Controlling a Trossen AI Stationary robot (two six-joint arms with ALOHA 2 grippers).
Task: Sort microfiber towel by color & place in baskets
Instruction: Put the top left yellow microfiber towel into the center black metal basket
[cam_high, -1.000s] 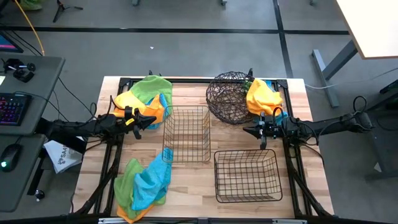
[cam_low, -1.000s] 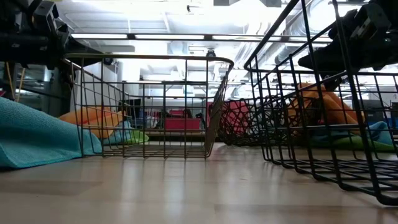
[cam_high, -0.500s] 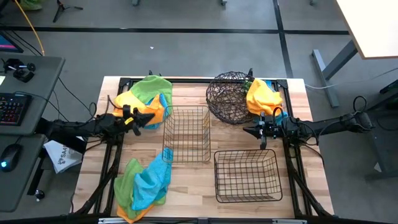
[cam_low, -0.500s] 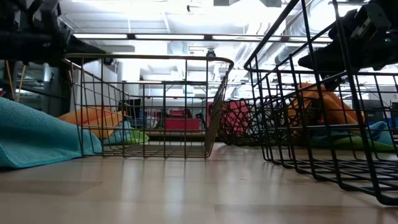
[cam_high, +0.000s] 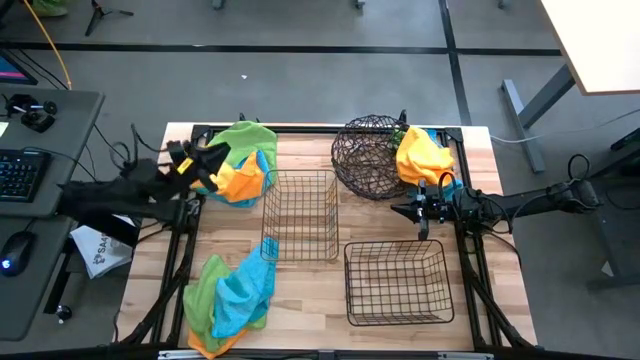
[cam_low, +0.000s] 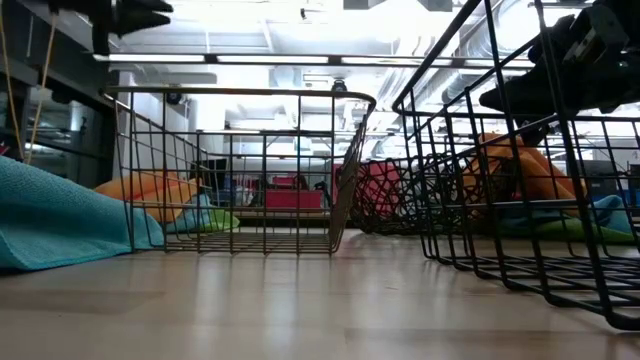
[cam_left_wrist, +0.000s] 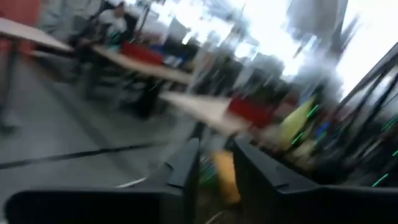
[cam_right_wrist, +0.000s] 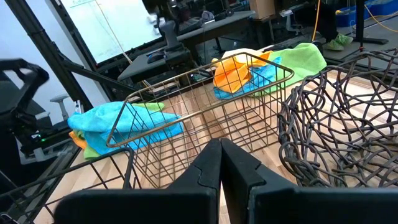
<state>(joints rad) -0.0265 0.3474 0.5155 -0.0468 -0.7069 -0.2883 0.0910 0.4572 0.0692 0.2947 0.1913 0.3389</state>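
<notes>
Dark wire baskets on a pale wood table; towel piles mix orange, green, and blue.

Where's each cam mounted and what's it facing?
High: overhead, straight down on table; both arms, left gripper, right gripper.
Low: table height, level through centre basket.
Left wrist: blurred, room beyond its fingers.
Right wrist: past shut fingers toward centre basket.
Shared: centre basket.

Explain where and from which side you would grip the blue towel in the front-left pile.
Probably pinch the raised fold at the top of the blue towel, coming straight down from above. It lies crumpled over the green towel, so the ridge offers a grip without catching what lies below.
</notes>
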